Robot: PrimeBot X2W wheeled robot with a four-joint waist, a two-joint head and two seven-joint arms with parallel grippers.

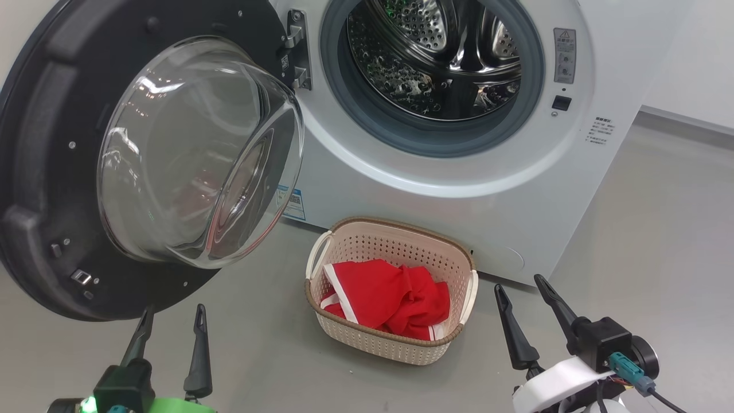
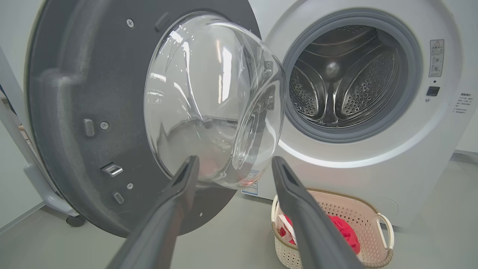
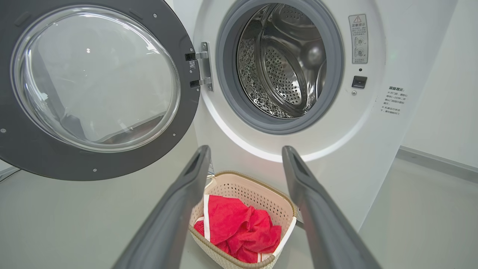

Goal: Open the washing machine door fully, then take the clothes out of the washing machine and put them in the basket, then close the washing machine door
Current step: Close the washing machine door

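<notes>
The left jaws and the right jaws both stood wide apart, empty, well above the grey floor [image 1: 258, 355]. Between them on the floor sat the basket [image 1: 373, 339], the clothes [image 1: 390, 295] heaped inside it. Just behind the basket rose the washing machine [image 1: 459, 201], its steel drum [image 1: 424, 63] exposed. The washing machine door [image 1: 172, 160] hung swung wide open on its left-hand hinge, in front of the left jaws.
</notes>
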